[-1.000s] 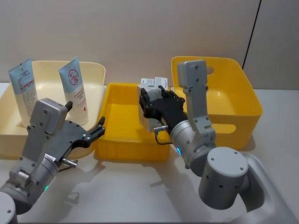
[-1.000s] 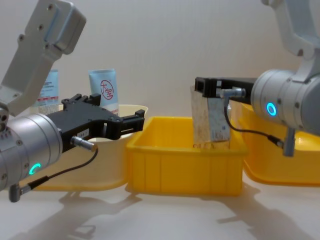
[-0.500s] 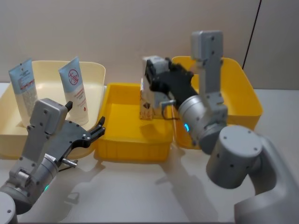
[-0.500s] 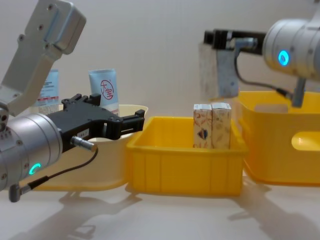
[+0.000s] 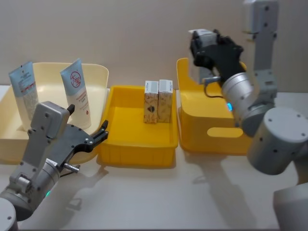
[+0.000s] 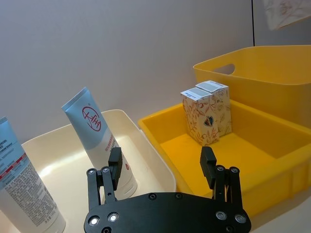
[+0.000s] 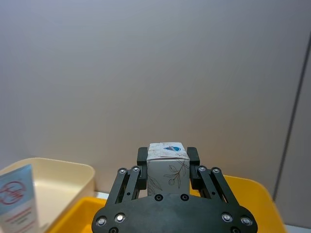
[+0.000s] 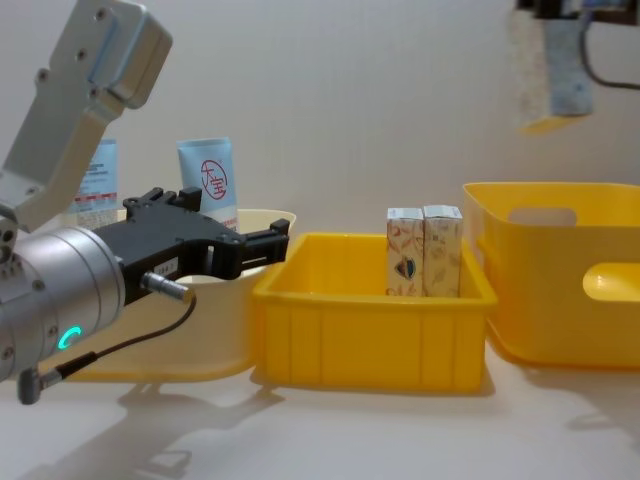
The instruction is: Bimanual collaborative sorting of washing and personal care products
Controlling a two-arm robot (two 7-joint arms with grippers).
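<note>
Chest view: the right gripper [image 7: 167, 158], jaws clamped on a carton [image 8: 553, 75], hangs high over the deep yellow bin [image 8: 540, 300]; the left gripper [image 6: 161, 162] holds its jaws wide, two cartons [image 6: 206, 114] ahead of them.

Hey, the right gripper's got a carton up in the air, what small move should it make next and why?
Probably lower it straight down. The right gripper is shut on a carton held high above the deep yellow bin, well clear of its rim, so releasing from there seems risky. The left gripper hovers open by the cream bin.
</note>
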